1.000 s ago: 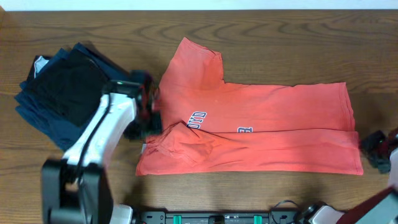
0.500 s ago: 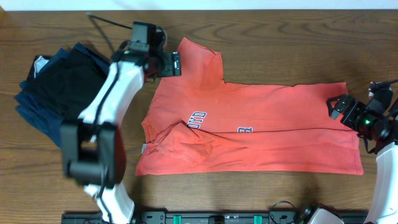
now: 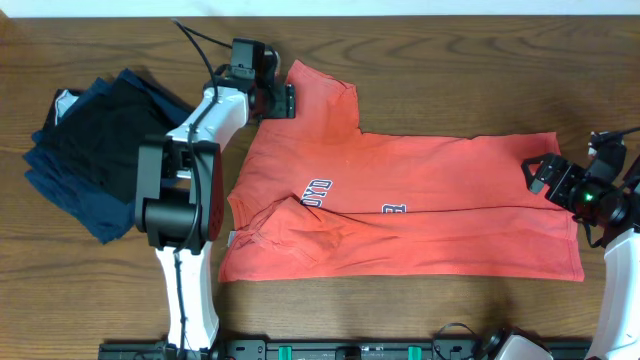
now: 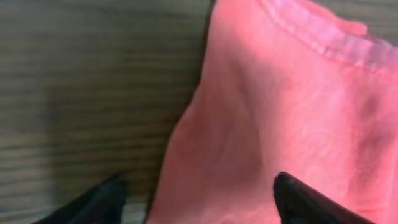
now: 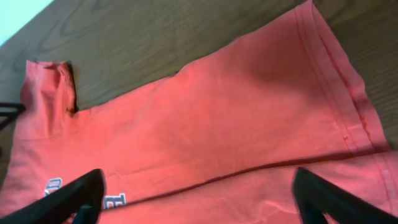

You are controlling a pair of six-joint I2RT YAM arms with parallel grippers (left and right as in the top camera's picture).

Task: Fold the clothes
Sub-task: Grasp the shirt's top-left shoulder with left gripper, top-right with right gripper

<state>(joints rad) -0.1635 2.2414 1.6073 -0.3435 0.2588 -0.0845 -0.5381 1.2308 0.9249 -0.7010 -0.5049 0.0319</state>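
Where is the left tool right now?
In the overhead view, the left tool sits upper left, at the red T-shirt's top sleeve, right of the dark folded pile.

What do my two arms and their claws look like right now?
Both arms are white rounded links with black joints. A thin black cable loops over the left arm near its wrist. The left claw and right claw are black with tapering fingers; a small green light glows behind the right one. No lettering is visible.
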